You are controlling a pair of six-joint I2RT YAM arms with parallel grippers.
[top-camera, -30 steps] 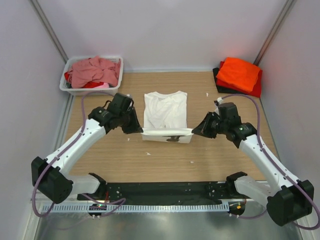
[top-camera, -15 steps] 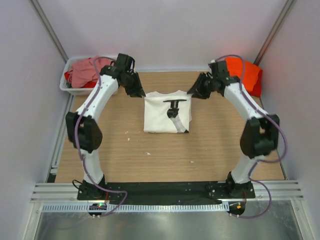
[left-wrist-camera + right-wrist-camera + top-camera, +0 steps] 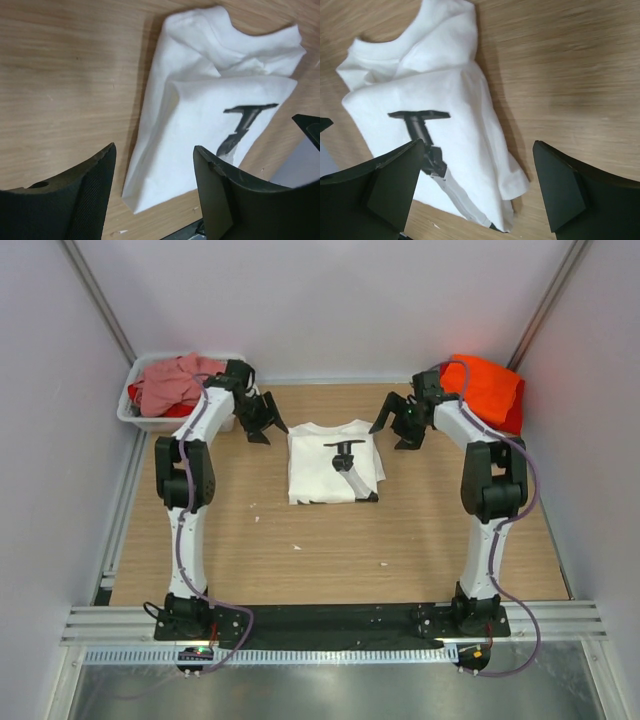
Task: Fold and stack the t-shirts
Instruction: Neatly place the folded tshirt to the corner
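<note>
The white t-shirt [image 3: 335, 462] lies folded into a rectangle on the wooden table, collar toward the far side, with a black print on top. It fills part of the left wrist view [image 3: 210, 95] and the right wrist view [image 3: 435, 85]. My left gripper [image 3: 268, 432] [image 3: 153, 148] hangs open just off the shirt's far-left corner, holding nothing. At the far-right corner my right gripper [image 3: 392, 437] [image 3: 478, 143] is open wider, also with nothing in it. An orange t-shirt [image 3: 485, 385] tops a folded stack at the far right, with a red one [image 3: 515, 418] showing beneath.
A white plastic tub [image 3: 135, 415] at the far left holds a crumpled dusty-pink t-shirt [image 3: 170, 385] and something red under it. Both arms stretch far out along the table's sides. Grey walls close in the table on three sides. Small white specks dot the wood.
Both grippers carried the white shirt's near edge over to the far side, folding it in half. They then let go and opened.
</note>
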